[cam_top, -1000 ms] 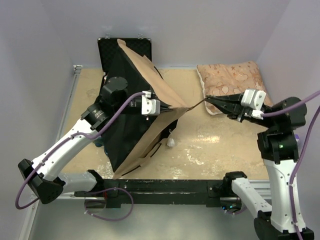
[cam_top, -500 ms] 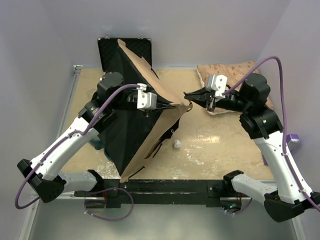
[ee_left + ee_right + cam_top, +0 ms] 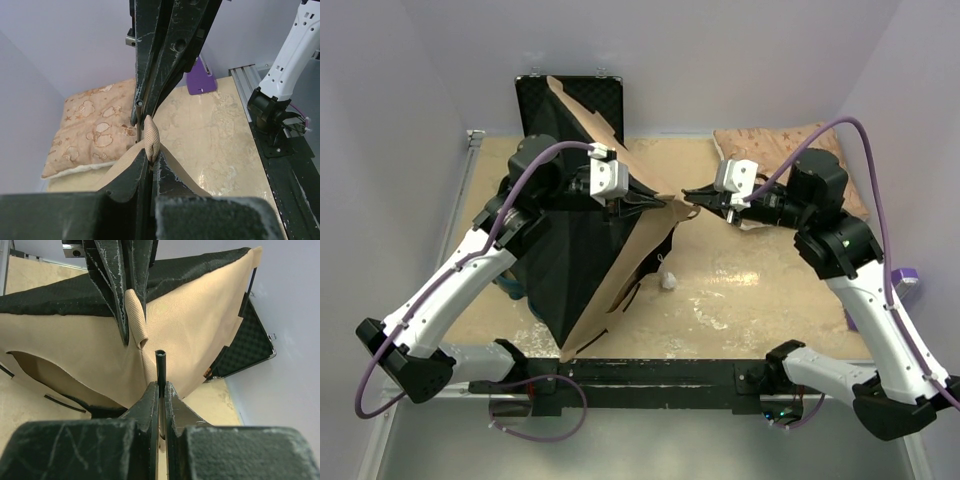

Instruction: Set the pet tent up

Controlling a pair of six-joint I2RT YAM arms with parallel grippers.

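While the pet tent (image 3: 615, 265) sags half-collapsed at the left-centre of the table (image 3: 760, 290), the left gripper (image 3: 668, 203) pinches its tan canvas loop (image 3: 151, 142) and the right gripper (image 3: 690, 194) clamps a thin black pole (image 3: 160, 365) — tip just beside the loop, seemingly not yet threaded, so erecting remains

Our white-and-black left arm (image 3: 460, 285) reaches up and inward from the near left, its black two-finger left tool (image 3: 668, 204) pinched on a fold of tan canvas (image 3: 151, 140). Our right arm (image 3: 880, 310) bends inward opposite, its right tool (image 3: 693, 193) clamped on a thin black pole (image 3: 160, 367), the tips nearly meeting.
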